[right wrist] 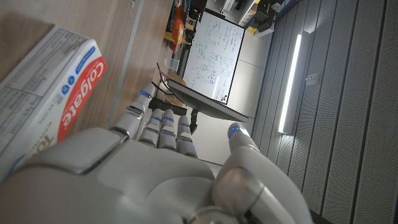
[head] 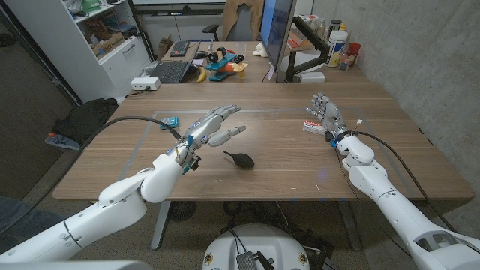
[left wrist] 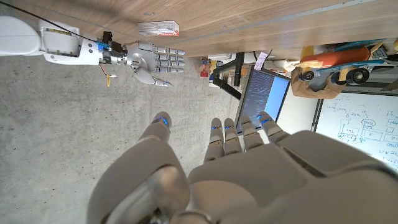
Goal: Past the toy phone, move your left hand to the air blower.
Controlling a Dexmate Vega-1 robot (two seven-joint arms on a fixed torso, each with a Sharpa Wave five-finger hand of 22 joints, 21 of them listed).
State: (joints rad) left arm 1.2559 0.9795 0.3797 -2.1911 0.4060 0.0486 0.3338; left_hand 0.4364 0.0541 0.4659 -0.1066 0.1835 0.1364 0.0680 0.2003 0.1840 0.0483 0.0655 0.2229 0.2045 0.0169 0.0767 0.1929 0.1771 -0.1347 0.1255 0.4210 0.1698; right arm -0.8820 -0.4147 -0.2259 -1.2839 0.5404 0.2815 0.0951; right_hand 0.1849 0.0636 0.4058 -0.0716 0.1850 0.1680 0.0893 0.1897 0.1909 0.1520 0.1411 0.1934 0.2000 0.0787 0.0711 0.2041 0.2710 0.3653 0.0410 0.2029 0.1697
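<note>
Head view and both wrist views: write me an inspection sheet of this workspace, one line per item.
Surface: wooden table, faint tape lines on it.
Job's things: black air blower lies near the table's middle; a small teal object, possibly the toy phone, lies further left.
Clutter: Colgate toothpaste box by the right hand.
Hands: left hand above the table just behind the air blower, fingers apart, holding nothing; right hand open beside the toothpaste box.
Cables: a black cable runs along the left arm; another along the right.
Surroundings: laptop, toy airplane, monitor, shelving, concrete wall.
</note>
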